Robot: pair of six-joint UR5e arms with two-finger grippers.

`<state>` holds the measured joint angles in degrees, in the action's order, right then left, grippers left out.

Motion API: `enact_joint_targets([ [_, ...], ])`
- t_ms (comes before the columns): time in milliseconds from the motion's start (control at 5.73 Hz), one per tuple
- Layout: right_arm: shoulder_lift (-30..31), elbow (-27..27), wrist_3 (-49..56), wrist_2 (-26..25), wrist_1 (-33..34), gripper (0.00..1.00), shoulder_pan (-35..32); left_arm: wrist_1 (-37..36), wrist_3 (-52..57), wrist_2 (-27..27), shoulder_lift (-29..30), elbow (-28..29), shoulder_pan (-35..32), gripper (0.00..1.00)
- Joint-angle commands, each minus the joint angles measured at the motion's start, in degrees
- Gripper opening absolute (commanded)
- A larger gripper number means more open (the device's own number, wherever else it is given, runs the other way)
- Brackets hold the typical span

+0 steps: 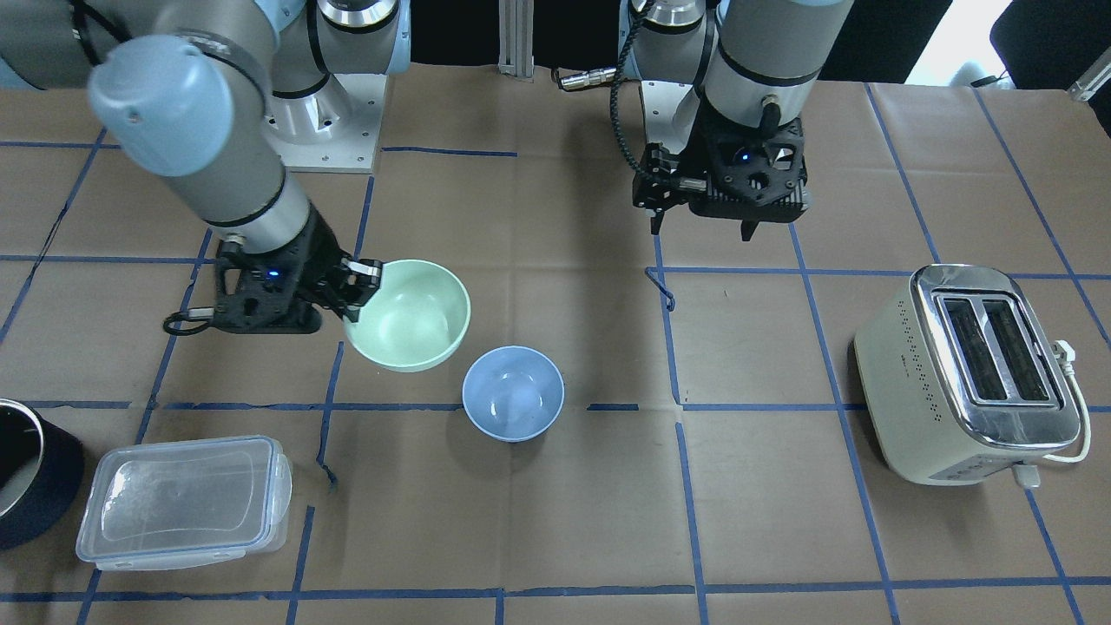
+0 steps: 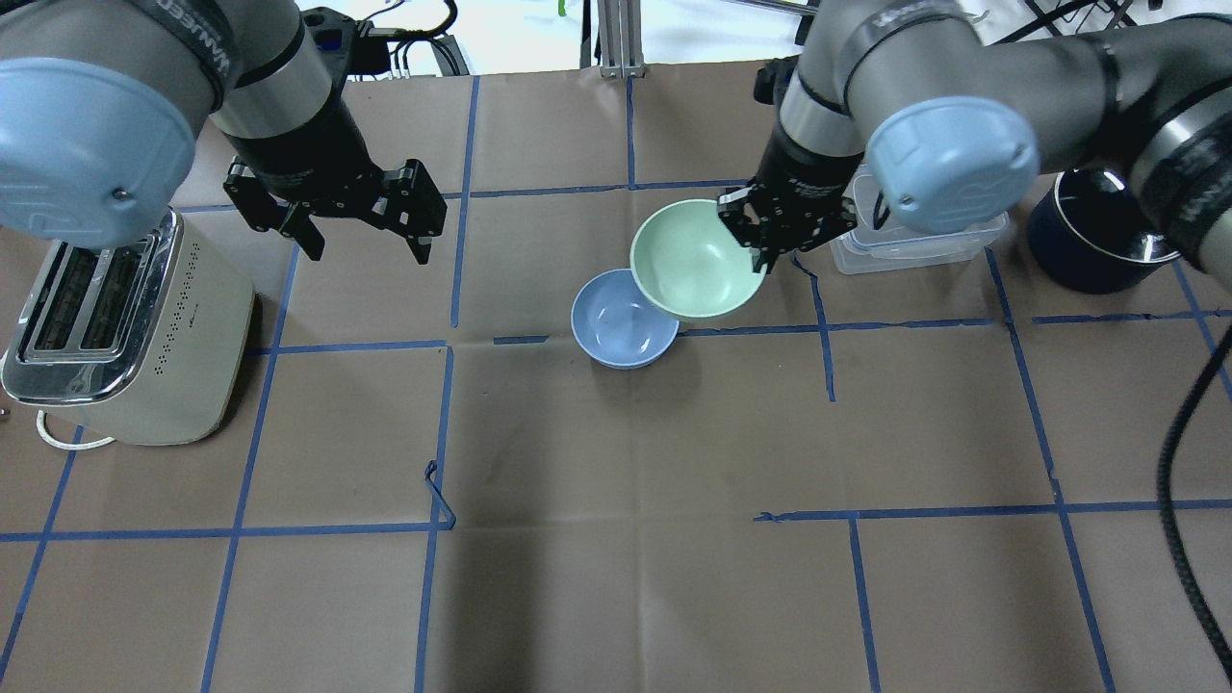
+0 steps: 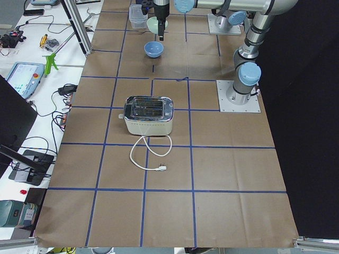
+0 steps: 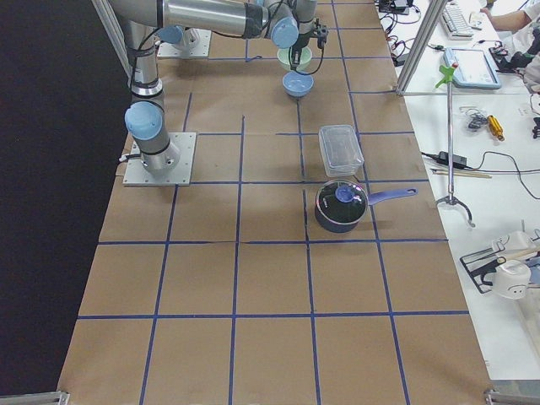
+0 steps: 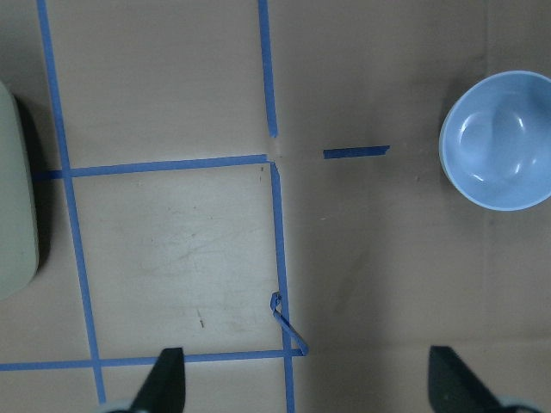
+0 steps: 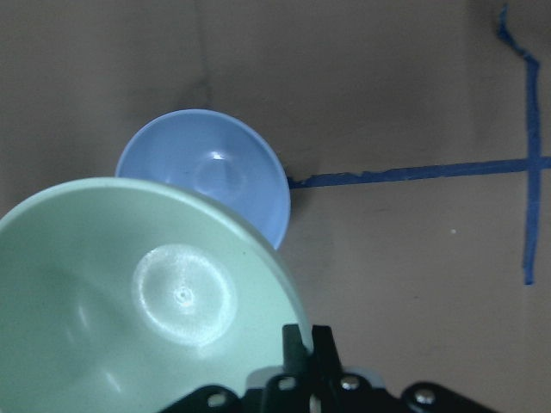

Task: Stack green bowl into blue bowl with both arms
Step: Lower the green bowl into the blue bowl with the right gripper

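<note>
**A:** Front-facing camera first: where is the green bowl [image 1: 408, 317]?

**B:** Just beside the blue bowl [image 1: 513, 404], on its robot side, tilted. The right gripper [image 1: 360, 289] is pinching its rim. The blue bowl sits upright on the table [image 1: 781, 521].

**A:** And the left gripper [image 1: 701, 230]?

**B:** Well apart from the blue bowl, towards the toaster [image 1: 968, 373]. Its fingers are spread and it holds nothing.

**A:** Overhead?

**B:** The green bowl's edge overlaps the blue bowl's rim, but it is not nested inside. A clear container [image 2: 871, 252] and a navy pot [image 2: 1083, 265] lie beyond the right arm from the blue bowl.

**A:** The side views?

**B:** Too small to judge any grip. The green bowl shows just behind the blue bowl.

**A:** The wrist cameras?

**B:** The left one shows the blue bowl empty, with the fingertips wide apart. The right one shows fingers clamped on the green rim, with the blue bowl partly hidden beneath.
</note>
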<state>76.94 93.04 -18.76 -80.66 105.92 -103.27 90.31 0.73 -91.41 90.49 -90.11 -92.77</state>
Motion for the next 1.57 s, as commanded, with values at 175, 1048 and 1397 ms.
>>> enact_joint_targets([
  [175, -5.9, 0.2, -3.1, 0.3, 3.2, 0.04, -2.6, 0.0, 0.1, 0.2, -0.3, -0.1, 0.3, 0.98],
  [1048, -10.9, 4.2, -3.7, -2.6, 14.0, 0.16, -2.3, 0.1, -4.6, 0.1, -0.4, 0.1, 0.3, 0.98],
  [1397, -9.9, 2.2, -3.3, -2.2, 13.3, 1.0, -1.1, 0.1, -4.5, 0.0, -0.4, 0.1, 0.3, 0.98],
])
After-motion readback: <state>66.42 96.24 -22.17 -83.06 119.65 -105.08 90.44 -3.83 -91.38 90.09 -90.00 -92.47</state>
